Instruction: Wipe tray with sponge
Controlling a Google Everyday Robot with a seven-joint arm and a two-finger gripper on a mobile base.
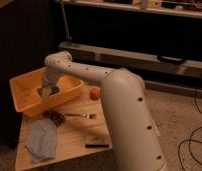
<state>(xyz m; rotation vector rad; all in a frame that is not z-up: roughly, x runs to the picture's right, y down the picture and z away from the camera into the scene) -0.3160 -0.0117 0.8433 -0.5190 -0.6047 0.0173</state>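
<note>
The yellow-orange tray [25,98] stands at the back left of a small wooden table [69,134]. My white arm reaches down into it from the right. The gripper [47,89] is high in the tray, near its middle, shut on the small blue-grey sponge [48,92]. The sponge hangs above the tray's floor. The arm's wrist hides the fingers themselves.
A pale blue cloth [41,141] lies at the table's front left, beside a dark bristly clump [55,118] and a fork [83,116]. A flat black block [96,140] sits near the front edge and an orange ball [95,93] right of the tray. Cables [194,145] lie on the floor.
</note>
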